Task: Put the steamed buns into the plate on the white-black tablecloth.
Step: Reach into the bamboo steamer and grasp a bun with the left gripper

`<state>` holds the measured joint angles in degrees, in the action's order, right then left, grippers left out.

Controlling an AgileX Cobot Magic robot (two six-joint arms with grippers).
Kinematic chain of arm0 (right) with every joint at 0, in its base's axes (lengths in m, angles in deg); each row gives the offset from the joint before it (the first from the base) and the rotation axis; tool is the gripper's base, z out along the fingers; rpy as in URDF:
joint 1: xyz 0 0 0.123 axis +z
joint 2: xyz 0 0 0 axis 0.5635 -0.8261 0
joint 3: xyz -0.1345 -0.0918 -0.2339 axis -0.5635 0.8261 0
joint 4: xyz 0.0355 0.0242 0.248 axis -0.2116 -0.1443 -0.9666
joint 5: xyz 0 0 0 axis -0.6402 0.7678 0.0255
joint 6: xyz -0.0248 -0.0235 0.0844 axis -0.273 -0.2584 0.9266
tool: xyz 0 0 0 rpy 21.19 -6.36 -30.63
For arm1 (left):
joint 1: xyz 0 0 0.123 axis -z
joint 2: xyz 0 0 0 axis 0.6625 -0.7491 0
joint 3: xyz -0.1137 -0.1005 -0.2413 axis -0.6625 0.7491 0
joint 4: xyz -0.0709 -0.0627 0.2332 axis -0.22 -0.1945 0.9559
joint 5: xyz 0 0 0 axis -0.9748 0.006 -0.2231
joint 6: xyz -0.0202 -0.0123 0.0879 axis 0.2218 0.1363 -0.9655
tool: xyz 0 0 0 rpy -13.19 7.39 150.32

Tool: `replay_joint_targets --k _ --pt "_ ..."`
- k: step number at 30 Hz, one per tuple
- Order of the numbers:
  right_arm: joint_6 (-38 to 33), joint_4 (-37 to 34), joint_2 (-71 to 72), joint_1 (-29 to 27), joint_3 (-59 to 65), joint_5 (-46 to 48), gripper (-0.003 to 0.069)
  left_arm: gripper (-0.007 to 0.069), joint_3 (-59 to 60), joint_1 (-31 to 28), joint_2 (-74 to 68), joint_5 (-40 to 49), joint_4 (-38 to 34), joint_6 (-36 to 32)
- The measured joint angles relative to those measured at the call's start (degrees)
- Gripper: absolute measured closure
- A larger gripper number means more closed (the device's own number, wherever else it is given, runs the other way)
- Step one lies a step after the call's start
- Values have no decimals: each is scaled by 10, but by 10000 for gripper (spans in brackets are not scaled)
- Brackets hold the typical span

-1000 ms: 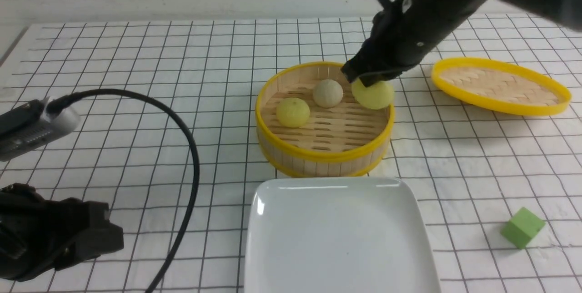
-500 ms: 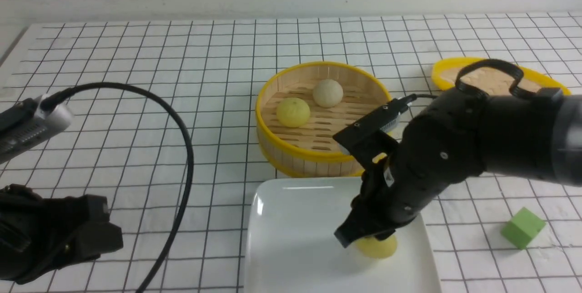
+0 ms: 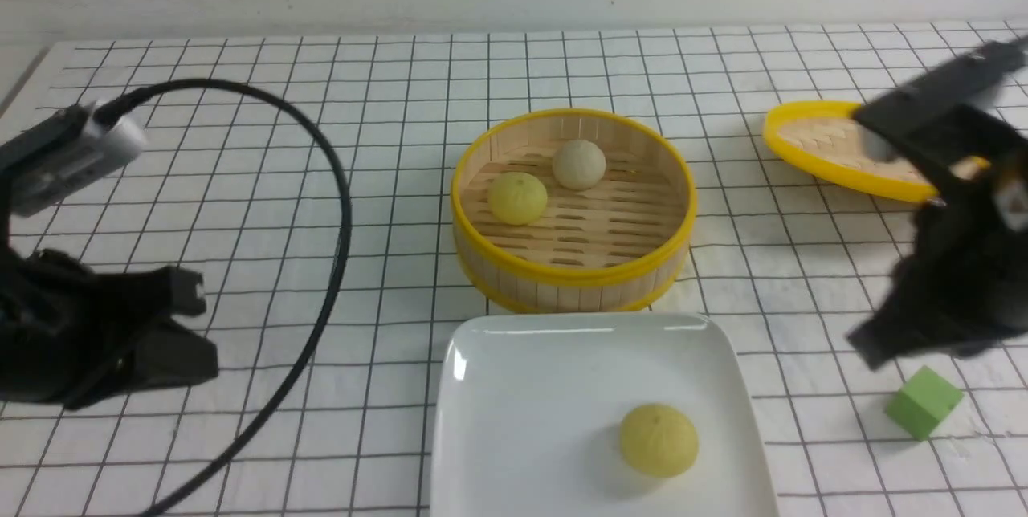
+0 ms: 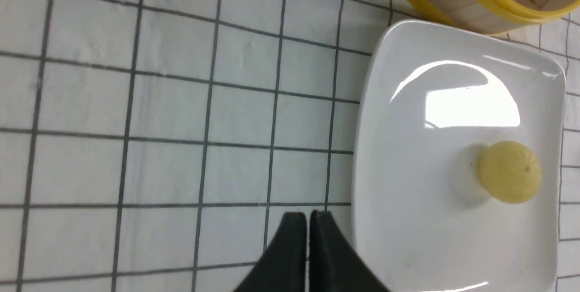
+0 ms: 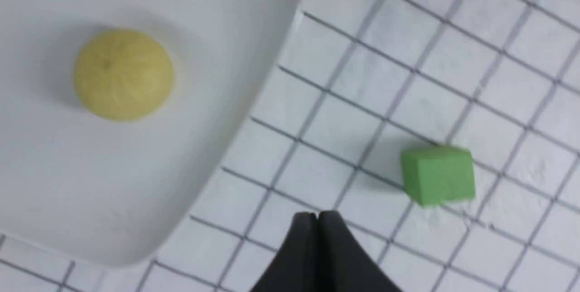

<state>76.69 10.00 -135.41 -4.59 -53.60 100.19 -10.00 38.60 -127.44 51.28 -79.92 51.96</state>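
Observation:
One pale yellow-green bun (image 3: 658,440) lies on the white square plate (image 3: 522,388) near its front right; it also shows in the left wrist view (image 4: 510,172) and the right wrist view (image 5: 123,73). A second yellow-green bun (image 3: 518,197) and a beige-white bun (image 3: 578,164) sit in the bamboo steamer (image 3: 572,272). My right gripper (image 5: 318,216) is shut and empty, above the cloth right of the plate near the green cube. My left gripper (image 4: 308,216) is shut and empty, over the white-black tablecloth (image 3: 241,99) left of the plate (image 4: 408,237).
A green cube (image 3: 923,401) lies on the cloth right of the plate, also in the right wrist view (image 5: 438,175). The flat yellow-rimmed steamer lid (image 3: 827,144) lies at the back right, partly behind my right arm. A black cable (image 3: 337,204) loops over the left side.
My right gripper carried a yellow-green bun from the steamer to the plate, let it go, then drew away to the right. My left arm rose a little.

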Motion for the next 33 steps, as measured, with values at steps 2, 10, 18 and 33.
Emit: replay_joint_targets --k 2,10,18,33 --pt "0 -4 63 -54 83 -4 675 622 -53 40 -79 8 -29 -36" --pt "18 -19 99 -104 153 -45 673 561 -226 198 -269 -63 4 16" --pt "20 -24 99 -104 154 -79 670 277 -462 275 -471 -80 144 79" --pt "20 -34 99 -104 154 -88 659 480 -633 290 -664 -62 197 154"
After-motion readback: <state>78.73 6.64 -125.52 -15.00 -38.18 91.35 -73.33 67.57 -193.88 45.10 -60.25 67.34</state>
